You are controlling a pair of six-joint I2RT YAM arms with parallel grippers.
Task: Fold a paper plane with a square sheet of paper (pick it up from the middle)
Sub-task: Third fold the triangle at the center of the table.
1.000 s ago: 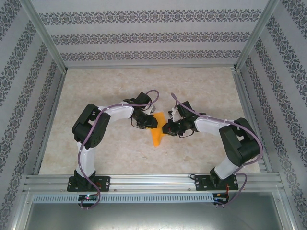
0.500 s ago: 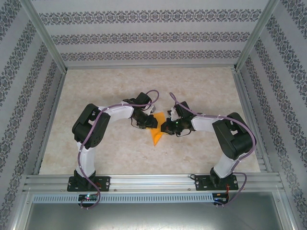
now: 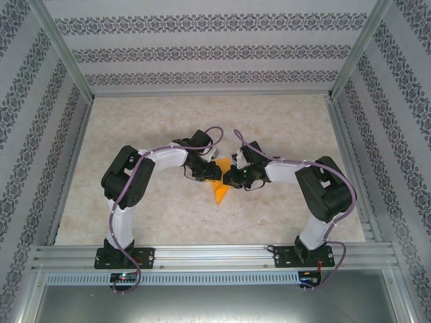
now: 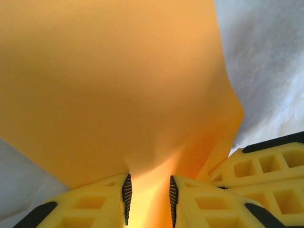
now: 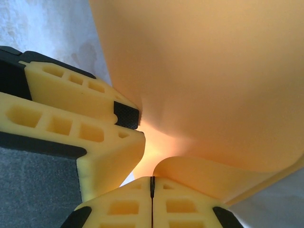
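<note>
The orange paper (image 3: 219, 193) sits mid-desk (image 3: 168, 215) between the clenched right pincer (image 5: 152, 183) and the left pincer (image 4: 148, 192), whose grip is unclear with its jaws astride a fold, so any opposing pull could tear it or slip it free.

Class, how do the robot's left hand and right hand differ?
Left hand has its fingers apart, orange paper in the gap; right hand has its fingers pressed together. Left hand reaches in from the left, right hand from the right. Both are yellow, meeting at the paper.
</note>
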